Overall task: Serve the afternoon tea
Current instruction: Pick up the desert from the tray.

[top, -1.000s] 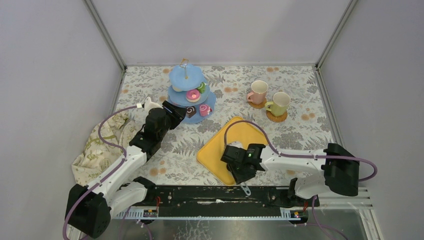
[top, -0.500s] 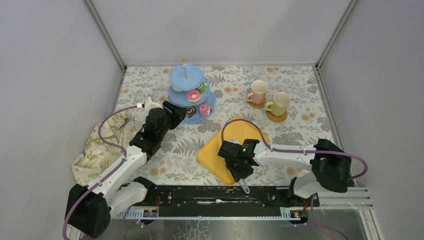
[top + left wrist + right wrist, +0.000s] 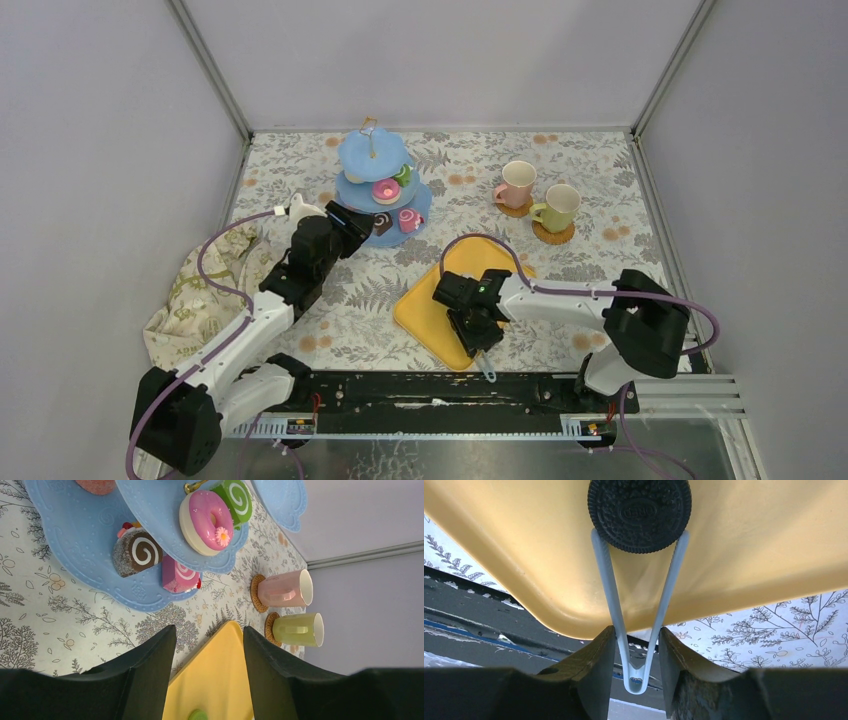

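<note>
2 grippers: we see right gripper [image 3: 636, 635] pinching tongs [image 3: 607, 590], tongs open at black cookie [image 3: 639, 512] over yellow tray [image 3: 749, 555]; left gripper [image 3: 209, 635] fingers spread.

Bare tabletop [image 3: 460, 190] between three-tier stand [image 3: 360, 160] and pink mug [image 3: 517, 184]; yellow tray [image 3: 420, 305] across the near centre.

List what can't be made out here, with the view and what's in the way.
- Top external: the black cookie is hidden under the right gripper; of the tongs only the end shows.
- Left wrist: a green shape on the yellow tray is cut by the bottom edge, so unidentifiable.
- Left wrist: an orange pastry on the stand is cut by the top edge.
- Right wrist: the cookie's embossed lettering is blurred.
</note>
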Action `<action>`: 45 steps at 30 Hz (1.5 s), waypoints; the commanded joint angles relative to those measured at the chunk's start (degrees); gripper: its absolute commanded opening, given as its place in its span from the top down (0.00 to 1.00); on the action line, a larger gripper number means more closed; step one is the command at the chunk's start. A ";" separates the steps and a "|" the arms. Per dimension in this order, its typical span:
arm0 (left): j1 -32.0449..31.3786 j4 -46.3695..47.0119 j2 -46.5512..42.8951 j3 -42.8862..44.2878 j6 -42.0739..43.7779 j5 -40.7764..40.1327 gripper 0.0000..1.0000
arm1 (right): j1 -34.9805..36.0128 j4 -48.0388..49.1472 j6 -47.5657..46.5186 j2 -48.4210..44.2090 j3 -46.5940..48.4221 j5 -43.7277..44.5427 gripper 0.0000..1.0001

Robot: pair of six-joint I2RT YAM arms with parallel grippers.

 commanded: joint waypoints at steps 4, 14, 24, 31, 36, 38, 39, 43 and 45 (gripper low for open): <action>-0.20 3.74 0.62 -0.66 -0.32 0.43 0.40 | -2.23 2.49 -3.15 1.94 2.23 -0.10 0.57; -0.22 3.75 1.02 -0.93 -0.27 0.05 0.40 | -3.12 5.93 -4.20 4.13 2.18 1.74 0.53; -0.23 2.78 -0.01 -0.93 -0.05 -0.61 0.40 | -3.08 9.83 -2.64 2.80 -0.81 4.30 0.46; -0.29 1.72 -0.71 -0.78 0.11 -0.91 0.40 | -3.00 10.19 -1.02 -0.87 -4.03 6.59 0.44; -0.38 0.90 -0.94 -0.56 0.12 -1.02 0.40 | -3.04 10.36 -0.65 -2.98 -5.58 7.28 0.42; -0.46 0.51 -1.29 -0.50 0.25 -1.08 0.40 | -2.97 10.29 -0.40 -3.64 -6.08 7.16 0.42; -0.46 0.41 -1.52 -0.45 0.29 -1.26 0.40 | -2.94 10.37 -0.24 -4.09 -6.40 7.21 0.42; -0.49 0.15 -1.78 -0.41 0.47 -1.50 0.40 | -2.61 11.12 0.25 -5.71 -7.65 7.60 0.40; -0.47 0.13 -1.68 -0.39 0.55 -1.47 0.40 | -2.45 11.49 0.36 -6.05 -8.25 7.84 0.40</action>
